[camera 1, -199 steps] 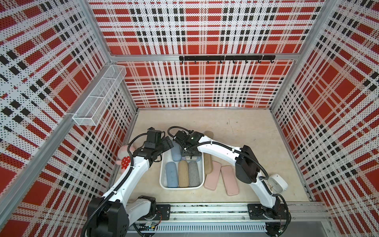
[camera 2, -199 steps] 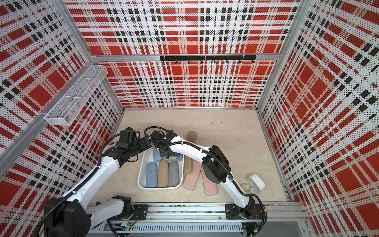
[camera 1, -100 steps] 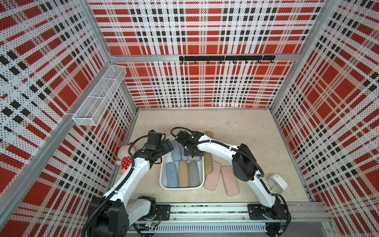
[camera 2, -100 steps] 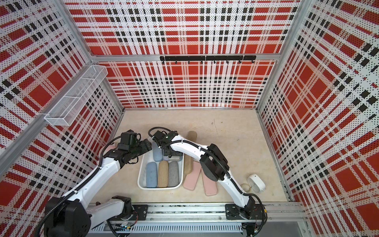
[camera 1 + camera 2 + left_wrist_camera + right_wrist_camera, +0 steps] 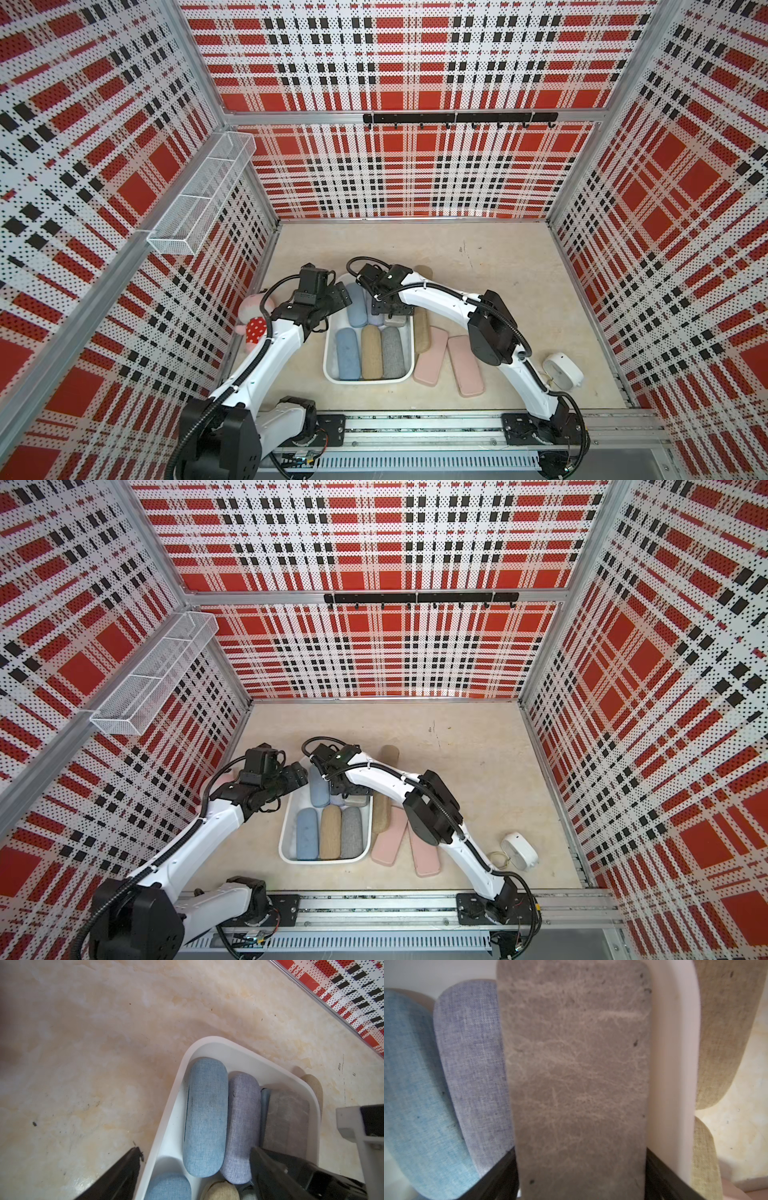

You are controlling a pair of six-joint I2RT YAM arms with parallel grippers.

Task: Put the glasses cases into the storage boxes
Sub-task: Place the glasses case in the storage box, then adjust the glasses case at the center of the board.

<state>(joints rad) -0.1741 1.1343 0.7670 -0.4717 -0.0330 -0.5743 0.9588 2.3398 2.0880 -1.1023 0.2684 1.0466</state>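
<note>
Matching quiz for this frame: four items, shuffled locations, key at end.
1. boxy grey leather-look case
2. flat pink rectangular case nearer the white plastic tub
3. pink plush toy in red dotted dress
4. small white rounded device

A. outside the tub, on the left arm's side
B. on the table by the right arm's base
C. inside the tub, between the right gripper's fingers
D. beside a tan fabric case along the tub's outer wall

Pairs: 1-C, 2-D, 3-A, 4-B

— Walls?
— Three perforated panels (image 5: 415,62), plaid in red, white and black, set in aluminium framing (image 5: 199,70).
— Fittings?
— Black hook rail (image 5: 459,118) on the back wall; white wire-mesh basket (image 5: 203,195) on the left wall.
— Desk (image 5: 498,257)?
— Beige, marbled, lightly scuffed, evenly lit.
</note>
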